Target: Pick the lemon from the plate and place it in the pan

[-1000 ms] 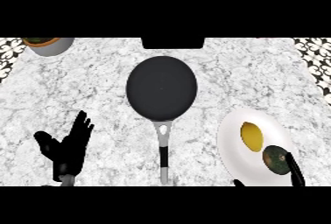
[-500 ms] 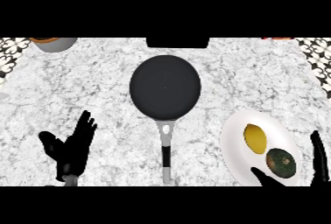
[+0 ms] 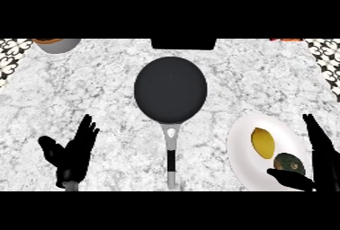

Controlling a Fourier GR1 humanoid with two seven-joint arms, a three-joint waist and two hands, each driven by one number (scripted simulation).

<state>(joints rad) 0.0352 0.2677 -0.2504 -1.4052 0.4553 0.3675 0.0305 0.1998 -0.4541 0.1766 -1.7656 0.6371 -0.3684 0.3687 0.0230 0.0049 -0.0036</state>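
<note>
Head view: lemon (image 3: pixel 263 143) lies ungrasped on the plate (image 3: pixel 242 140) near the tabletop's right edge. Right hand (image 3: pixel 324 157) beside it and left hand (image 3: pixel 69 155) have their fingers released. Pan (image 3: pixel 171 89) awaits it.

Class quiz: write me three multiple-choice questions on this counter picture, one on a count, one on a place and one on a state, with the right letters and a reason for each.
1. How many things lie on the white round plate?
A) one
B) two
C) three

2. Where does the black round pan stand?
A) left of the plate
B) on the plate
C) right of the plate

3. How is the robot's black right hand?
A) curled into a fist
B) flat in the pan
C) open at the plate's right edge

Key:
1 B: the yellow lemon and a dark green round fruit lie on it.
2 A: the pan sits mid-counter, with the plate to its right.
3 C: its fingers are straight, and the lemon is untouched.
</note>
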